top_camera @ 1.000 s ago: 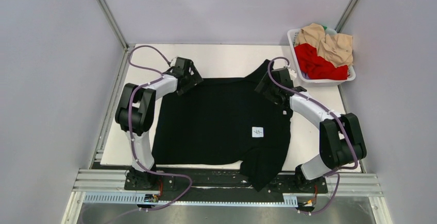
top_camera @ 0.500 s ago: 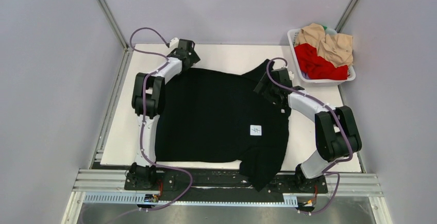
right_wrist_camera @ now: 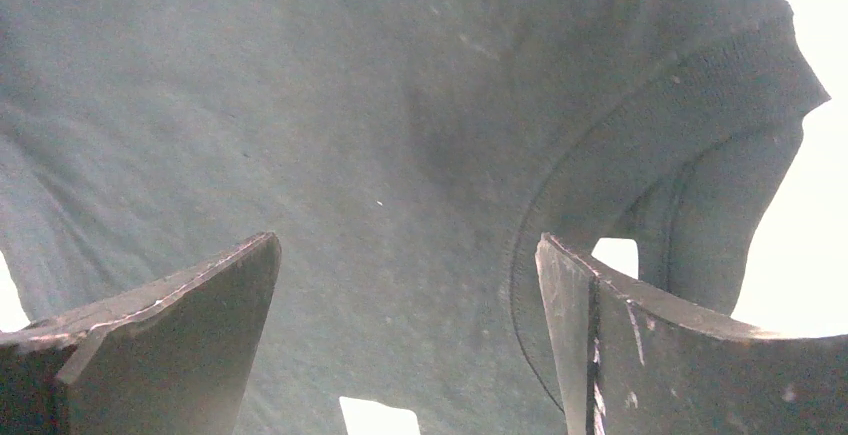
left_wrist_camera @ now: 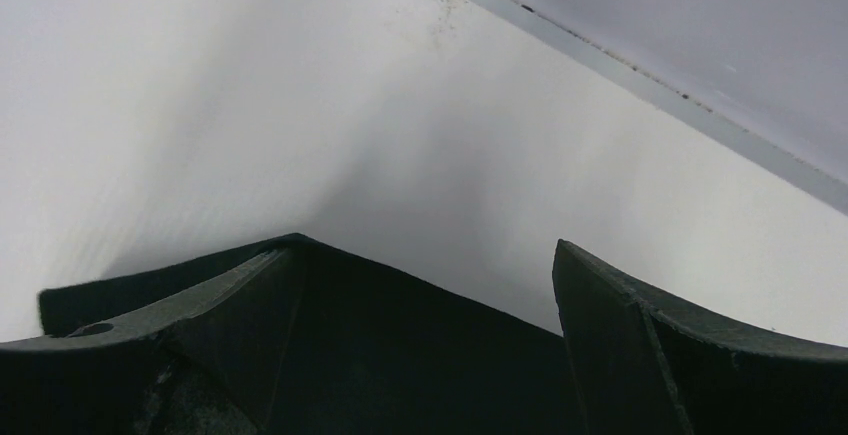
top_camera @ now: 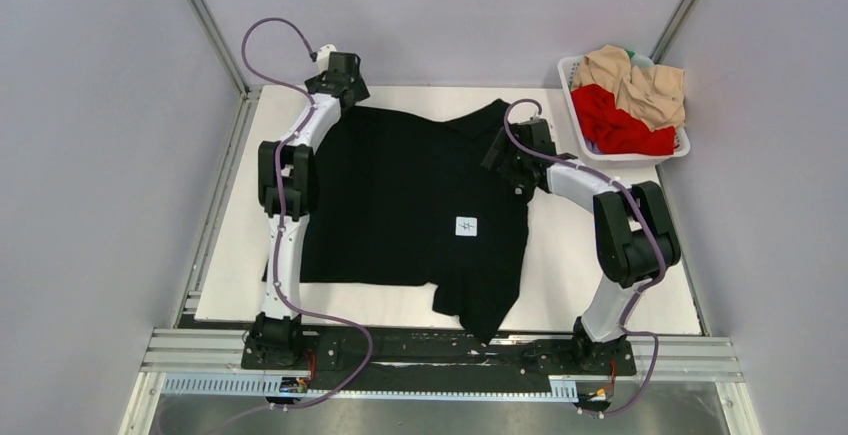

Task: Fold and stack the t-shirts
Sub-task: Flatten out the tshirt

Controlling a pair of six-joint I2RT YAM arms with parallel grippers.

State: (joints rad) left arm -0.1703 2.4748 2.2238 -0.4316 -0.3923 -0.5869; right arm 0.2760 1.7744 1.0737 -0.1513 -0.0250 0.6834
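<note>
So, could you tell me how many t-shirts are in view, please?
3: black shirt spread on the table, red shirt and beige shirt bundled in the basket; more may lie hidden beneath them.

One black t-shirt (top_camera: 410, 205), one red t-shirt (top_camera: 615, 123), one beige t-shirt (top_camera: 645, 83), one basket (top_camera: 628, 160).

Plain grey walls (top_camera: 450, 15) stand around a white table (top_camera: 235, 235). Two metal posts (top_camera: 207, 20) rise at its far corners. An aluminium rail (top_camera: 190, 350) runs along the near edge.
</note>
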